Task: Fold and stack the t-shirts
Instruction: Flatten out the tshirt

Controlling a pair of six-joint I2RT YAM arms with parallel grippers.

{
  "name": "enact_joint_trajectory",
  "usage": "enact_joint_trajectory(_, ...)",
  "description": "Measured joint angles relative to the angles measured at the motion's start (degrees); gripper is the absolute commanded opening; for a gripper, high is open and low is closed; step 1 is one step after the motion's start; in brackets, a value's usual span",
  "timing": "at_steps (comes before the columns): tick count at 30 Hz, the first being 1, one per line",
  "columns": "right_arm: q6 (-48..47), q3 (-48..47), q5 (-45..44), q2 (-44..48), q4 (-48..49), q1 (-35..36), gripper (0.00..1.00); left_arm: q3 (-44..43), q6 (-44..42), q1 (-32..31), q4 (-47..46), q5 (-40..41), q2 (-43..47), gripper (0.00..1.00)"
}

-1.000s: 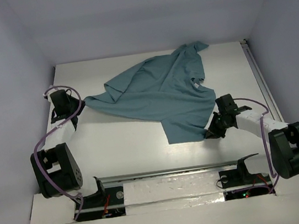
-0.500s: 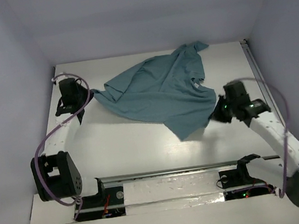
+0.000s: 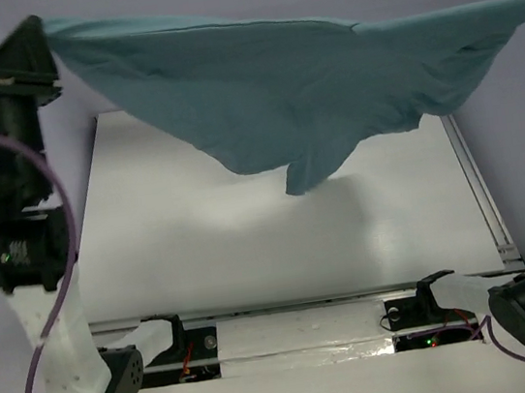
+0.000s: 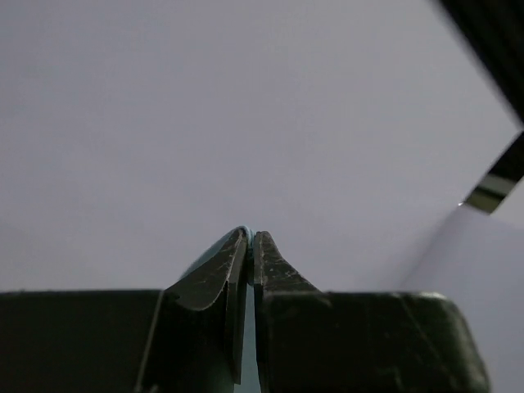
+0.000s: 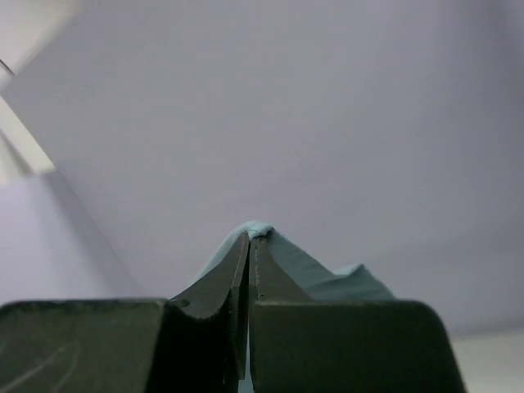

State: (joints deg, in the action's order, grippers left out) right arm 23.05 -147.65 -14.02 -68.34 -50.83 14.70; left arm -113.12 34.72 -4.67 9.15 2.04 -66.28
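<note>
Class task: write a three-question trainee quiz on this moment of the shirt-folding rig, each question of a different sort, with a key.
1. True or false: the teal t-shirt hangs spread in the air above the table.
2. The left claw is: A open; B shut on the t-shirt; C out of view.
3. How many claws pinch the t-shirt?
Key: 1 true. 2 B. 3 two; the right claw pinches it as well.
</note>
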Motion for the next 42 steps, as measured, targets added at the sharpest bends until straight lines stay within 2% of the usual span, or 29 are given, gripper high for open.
enact_joint_trajectory(2,-1.3,-3.5,-0.6,0.5,2.5,0.0,0.0,-5.5,0.0,0.0,0.7,0.1,0.7,0.0)
enact_joint_trajectory(5,-2.8,-3.7,-1.1,1.8,8.1,0.0,0.0,-13.9,-0.1,0.0,1.4,0.3,1.3,0.0)
enact_joint_trajectory(9,-4.7,-4.5,-1.4,0.3,13.8,0.0,0.0,-17.7,-0.9,0.0,1.4,1.6,1.4,0.0)
enact_joint_trajectory(13,-7.0,-4.6,-2.1,-4.0,19.0,0.0,0.0,-12.8,-1.3,0.0,0.9,2.6,1.4,0.0)
enact_joint_trajectory(18,-10.2,-1.7,-3.7,-13.4,23.7,0.0,0.0,-0.3,-1.2,2.3,0.5,2.8,-2.3,0.0)
enact_joint_trajectory(22,-11.5,-2.0,-2.6,-25.0,25.2,-2.1,0.0,5.4,0.3,5.7,0.1,1.4,-10.6,0.0)
enact_joint_trajectory(27,-9.0,-1.5,2.6,-41.0,24.6,-8.7,0.0,5.2,2.5,6.9,1.0,0.1,-26.3,0.0)
enact_joint_trajectory(31,-4.8,-2.4,6.9,-50.2,23.1,-14.0,0.0,-2.1,3.7,6.9,5.0,-1.0,-37.6,0.0)
enact_joint_trajectory(34,0.1,-3.2,10.2,-52.8,23.0,-17.4,0.0,-10.3,4.5,6.4,6.8,-2.1,-42.8,0.0)
enact_joint_trajectory(38,7.6,-4.8,15.2,-51.9,24.9,-21.8,0.0,-18.8,5.9,5.8,7.3,-4.3,-43.5,0.0)
enact_joint_trajectory(42,11.6,-4.9,18.5,-45.5,28.1,-25.2,0.0,-24.2,7.7,6.7,2.6,-6.8,-40.9,0.0)
